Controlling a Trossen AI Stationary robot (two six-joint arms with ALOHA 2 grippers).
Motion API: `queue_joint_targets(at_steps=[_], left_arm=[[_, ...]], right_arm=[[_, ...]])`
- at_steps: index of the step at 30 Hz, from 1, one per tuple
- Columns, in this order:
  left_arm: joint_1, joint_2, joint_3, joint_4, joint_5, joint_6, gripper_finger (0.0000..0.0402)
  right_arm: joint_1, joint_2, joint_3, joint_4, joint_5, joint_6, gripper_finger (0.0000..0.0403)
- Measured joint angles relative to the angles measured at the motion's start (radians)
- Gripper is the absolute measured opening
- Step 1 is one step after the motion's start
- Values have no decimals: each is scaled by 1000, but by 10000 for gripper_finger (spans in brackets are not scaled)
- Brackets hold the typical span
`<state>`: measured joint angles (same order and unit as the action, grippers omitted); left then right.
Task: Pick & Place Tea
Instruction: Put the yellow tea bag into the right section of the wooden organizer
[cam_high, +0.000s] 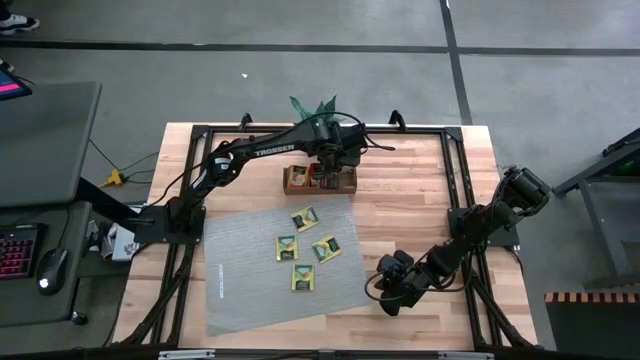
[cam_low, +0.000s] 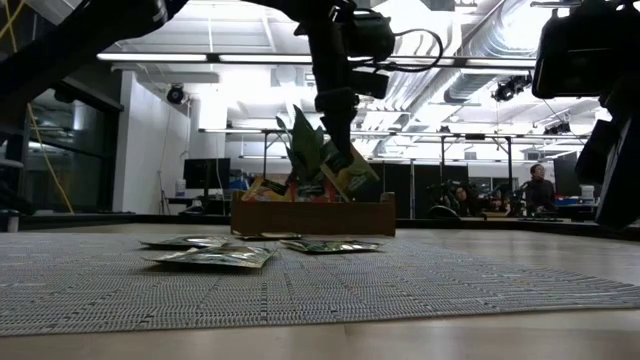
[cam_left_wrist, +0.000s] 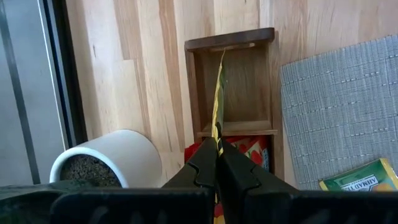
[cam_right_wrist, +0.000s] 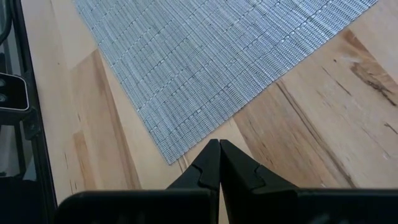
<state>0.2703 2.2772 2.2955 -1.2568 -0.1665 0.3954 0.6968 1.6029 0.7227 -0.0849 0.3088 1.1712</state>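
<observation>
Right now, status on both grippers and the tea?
Left gripper shut on yellow sachet, above tray's empty compartment. Right gripper shut, parked off mat. Four sachets remain. Nothing blocking.

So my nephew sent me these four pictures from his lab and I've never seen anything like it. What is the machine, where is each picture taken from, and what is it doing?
It is a robot with two dark arms at a wooden table. One picture looks straight down, one looks level across the tabletop, and two come from cameras on the arms' wrists. On a grey ribbed mat lie four green tea sachets. The left gripper hangs over a wooden tray, its jaws shut on a sachet seen edge-on above an empty compartment. Red sachets fill the next compartment, and a white pot stands beside the tray. The right gripper waits shut near the mat's corner, holding nothing.
</observation>
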Motion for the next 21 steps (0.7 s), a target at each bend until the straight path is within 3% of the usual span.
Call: queue_joint_targets(at_steps=[21], left_arm=[[0,0,0,22,0,-5,1]], right_arm=[[0,0,0,4,-4,0,0]])
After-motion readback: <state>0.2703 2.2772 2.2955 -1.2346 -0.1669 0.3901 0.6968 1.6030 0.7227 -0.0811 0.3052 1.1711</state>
